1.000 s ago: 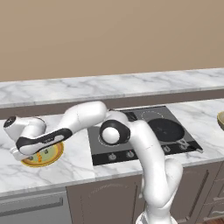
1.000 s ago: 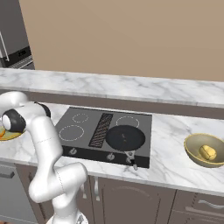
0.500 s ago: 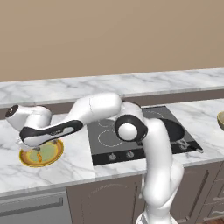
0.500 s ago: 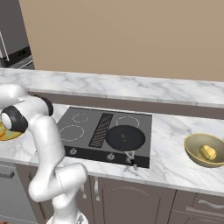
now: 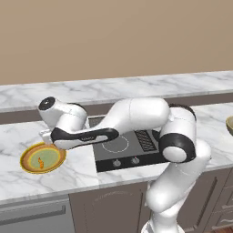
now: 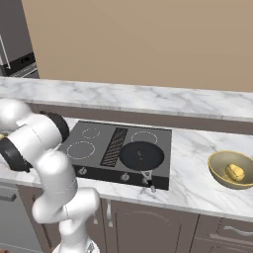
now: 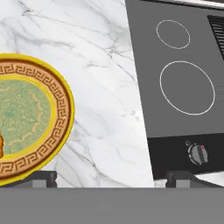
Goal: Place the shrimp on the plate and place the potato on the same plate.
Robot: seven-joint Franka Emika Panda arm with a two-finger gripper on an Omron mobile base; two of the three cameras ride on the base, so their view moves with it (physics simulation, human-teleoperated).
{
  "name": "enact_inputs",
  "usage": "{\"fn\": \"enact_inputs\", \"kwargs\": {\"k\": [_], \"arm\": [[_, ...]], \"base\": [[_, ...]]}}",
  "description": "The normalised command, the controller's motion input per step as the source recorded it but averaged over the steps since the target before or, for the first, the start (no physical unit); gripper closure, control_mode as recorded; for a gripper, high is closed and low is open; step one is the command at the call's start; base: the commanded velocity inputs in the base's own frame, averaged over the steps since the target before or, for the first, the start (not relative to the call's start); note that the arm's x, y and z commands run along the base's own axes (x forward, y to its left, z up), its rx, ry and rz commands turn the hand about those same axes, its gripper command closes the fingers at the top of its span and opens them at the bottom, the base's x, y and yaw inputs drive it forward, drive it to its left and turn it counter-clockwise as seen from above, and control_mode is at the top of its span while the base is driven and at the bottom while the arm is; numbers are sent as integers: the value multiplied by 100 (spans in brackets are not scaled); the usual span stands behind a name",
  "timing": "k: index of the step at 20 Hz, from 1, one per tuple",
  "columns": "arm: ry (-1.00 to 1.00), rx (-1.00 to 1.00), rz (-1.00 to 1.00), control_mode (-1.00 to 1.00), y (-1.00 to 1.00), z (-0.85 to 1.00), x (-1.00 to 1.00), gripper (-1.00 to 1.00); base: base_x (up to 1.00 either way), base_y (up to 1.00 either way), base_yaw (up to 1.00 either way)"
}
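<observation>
From my left base view: the arm is folded low across the marble counter (image 5: 82, 170), hand end out past the left edge of the cooktop (image 5: 129, 148), beside the plate (image 5: 43, 158). The gripper (image 7: 109, 177) shows in the hand view as two dark fingertips (image 7: 41, 177) far apart at the bottom edge, bare counter between them. Jaws spread wide, nothing in them.

The shrimp (image 5: 41, 162) lies on the plate, on the pale green centre. In the hand view the plate sits at the left, cut by the frame; I can make out a sliver of orange at the left edge that I take for the shrimp (image 7: 1, 146). Cooktop to the right there, one knob (image 7: 197, 154) near the bottom.

Right base view: the potato (image 6: 235, 172) rests inside a tan bowl (image 6: 232, 168) on the counter, right of the cooktop and well apart from the plate. A black pan (image 6: 142, 156) sits on the cooktop's right front burner.
</observation>
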Motion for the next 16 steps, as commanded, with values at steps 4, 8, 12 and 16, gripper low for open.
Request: {"fn": "enact_inputs", "kwargs": {"k": [4,8,12,16], "arm": [[25,23,5,-100,-100,0,51,-100],[17,3,0,-100,-100,19,36,-100],[20,-2,0,-100,-100,39,47,-100],[23,0,-1,-100,-100,41,20,-100]], "base": [[0,0,0],[0,0,0],[0,0,0],[0,0,0]]}}
